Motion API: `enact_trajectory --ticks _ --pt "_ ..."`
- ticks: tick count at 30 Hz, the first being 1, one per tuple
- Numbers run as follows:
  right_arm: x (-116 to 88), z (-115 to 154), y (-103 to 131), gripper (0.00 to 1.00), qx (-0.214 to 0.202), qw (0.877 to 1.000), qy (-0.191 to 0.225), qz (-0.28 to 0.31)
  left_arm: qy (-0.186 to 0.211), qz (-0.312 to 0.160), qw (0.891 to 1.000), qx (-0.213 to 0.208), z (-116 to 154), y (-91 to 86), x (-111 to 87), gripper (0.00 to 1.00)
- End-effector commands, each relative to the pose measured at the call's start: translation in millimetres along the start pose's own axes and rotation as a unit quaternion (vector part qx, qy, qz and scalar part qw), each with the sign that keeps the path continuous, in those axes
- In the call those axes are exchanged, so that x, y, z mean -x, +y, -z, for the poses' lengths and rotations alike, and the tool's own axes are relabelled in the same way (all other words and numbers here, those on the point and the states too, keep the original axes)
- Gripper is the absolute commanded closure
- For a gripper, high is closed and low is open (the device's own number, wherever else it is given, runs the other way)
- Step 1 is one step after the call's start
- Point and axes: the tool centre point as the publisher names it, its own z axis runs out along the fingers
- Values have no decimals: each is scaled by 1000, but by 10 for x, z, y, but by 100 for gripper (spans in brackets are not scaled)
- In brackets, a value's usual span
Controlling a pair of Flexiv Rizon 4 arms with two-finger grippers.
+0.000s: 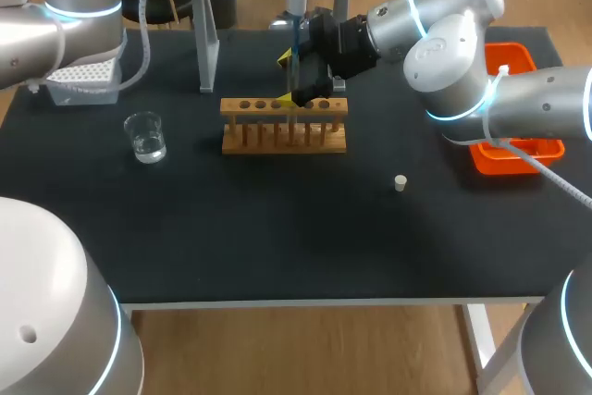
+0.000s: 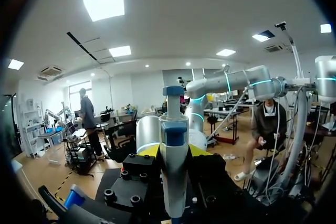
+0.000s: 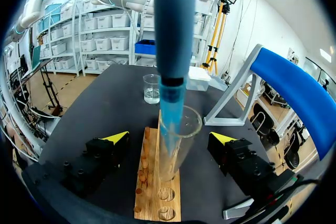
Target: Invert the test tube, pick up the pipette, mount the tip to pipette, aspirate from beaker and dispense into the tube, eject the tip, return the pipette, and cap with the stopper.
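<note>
Pipette (image 3: 173, 35) | lower end inside tube (image 3: 177, 153), upright in rack (image 3: 157, 195) | left claw (image 2: 173, 153) pinching pipette | right claw (image 3: 169, 137) spread astride tube, not touching | advice: stay vertical, centred, dispense slowly.

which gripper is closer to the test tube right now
Right. The right gripper straddles the test tube, fingers open; the left gripper holds the pipette above it.

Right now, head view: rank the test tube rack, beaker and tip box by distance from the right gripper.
1. Test tube rack, mid-table, directly below the right gripper.
2. Beaker, on the table to the rack's left.
3. Tip box, farther left again, near the table's left edge.
</note>
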Motion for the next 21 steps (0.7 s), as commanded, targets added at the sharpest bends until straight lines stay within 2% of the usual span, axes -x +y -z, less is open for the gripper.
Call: enact_trajectory --ticks 1,21 --pt "13 4 2 0 -1 1000 2 0 3 -1 1000 -1 7 17 20 100" --pt "13 4 2 0 -1 1000 2 0 5 -1 1000 -5 14 99 4 100"
